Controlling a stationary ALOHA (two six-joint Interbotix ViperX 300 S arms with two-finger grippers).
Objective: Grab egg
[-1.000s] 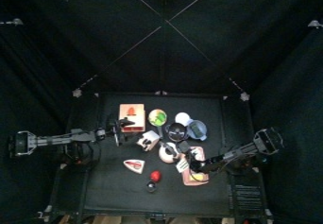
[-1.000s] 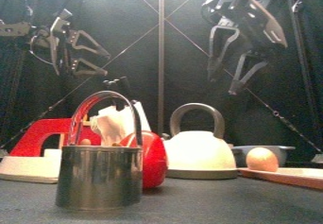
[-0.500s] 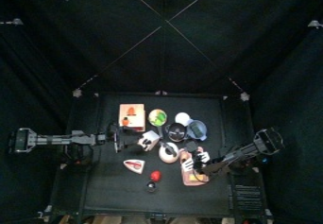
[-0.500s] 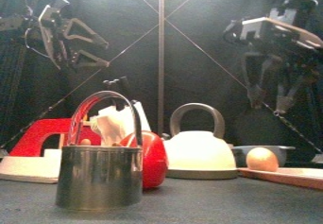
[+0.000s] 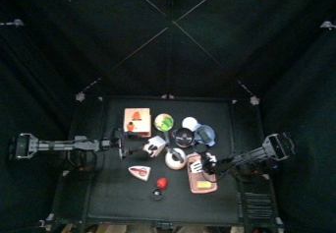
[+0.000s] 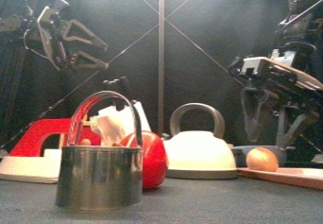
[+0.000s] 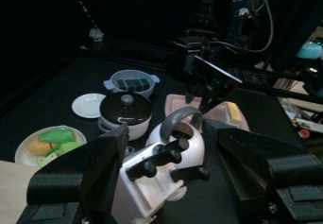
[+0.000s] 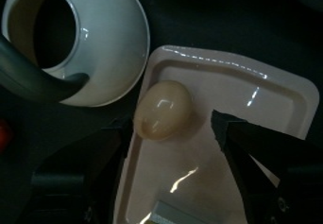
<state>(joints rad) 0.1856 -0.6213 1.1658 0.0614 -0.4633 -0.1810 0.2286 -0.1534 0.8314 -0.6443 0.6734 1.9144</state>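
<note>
egg, smooth tan oval, lies on a glossy pink tray (right gripper spread wide above it).

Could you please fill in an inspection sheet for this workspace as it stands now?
Surface: small black table, crowded in the middle.
Job's things: egg lying on a pale tray, not gripped.
Clutter: white kettle, metal pail, red item behind the pail, white bowl, lidded jar, plate of greens.
Grippers: right gripper open, jaws either side of the egg, above it; left gripper open, raised aside.
Cables: on the arms only.
Surroundings: black curtains.
</note>
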